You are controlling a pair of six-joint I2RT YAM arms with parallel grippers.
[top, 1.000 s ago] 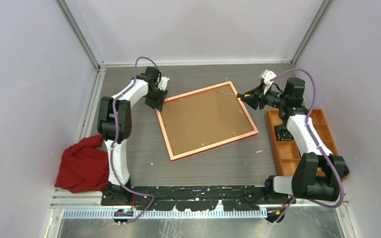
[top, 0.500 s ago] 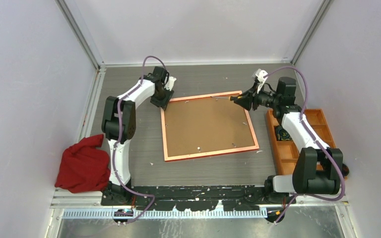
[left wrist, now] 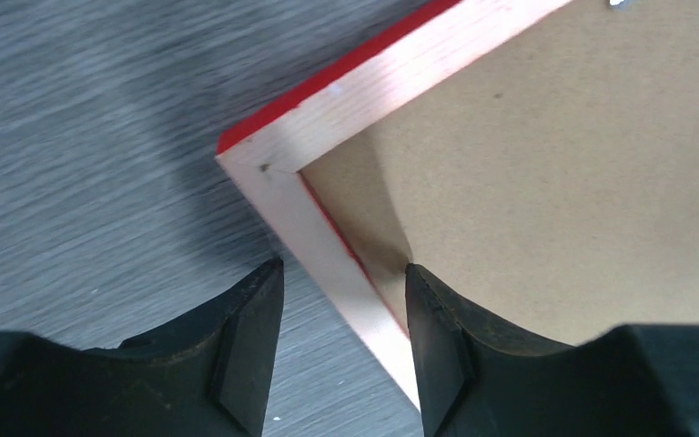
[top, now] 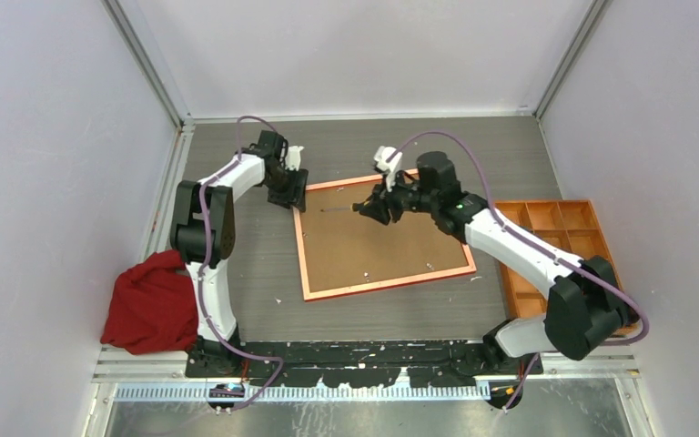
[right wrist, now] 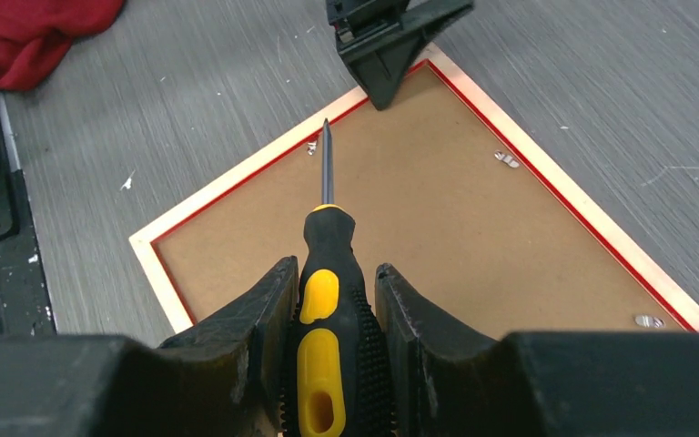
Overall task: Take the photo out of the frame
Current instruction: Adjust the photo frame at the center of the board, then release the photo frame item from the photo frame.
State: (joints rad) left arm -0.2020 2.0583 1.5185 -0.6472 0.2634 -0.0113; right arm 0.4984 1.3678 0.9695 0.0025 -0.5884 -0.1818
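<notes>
Frame (top: 391,281) lies face down mid-table with its brown backing board (top: 391,241) up; the photo is hidden underneath, not seen. Left gripper (left wrist: 341,282) is at the far-left corner, jaws apart astride the left rail, not pinching. Right gripper (right wrist: 334,269) is clamped on a screwdriver (right wrist: 328,235), tip near a clip (right wrist: 312,146). Best move: pin that corner, slip the tip under the tab, lever gently. Count: one frame, one screwdriver, at least four clips seen, one orange tray (top: 592,218), one red cloth (top: 150,305).
</notes>
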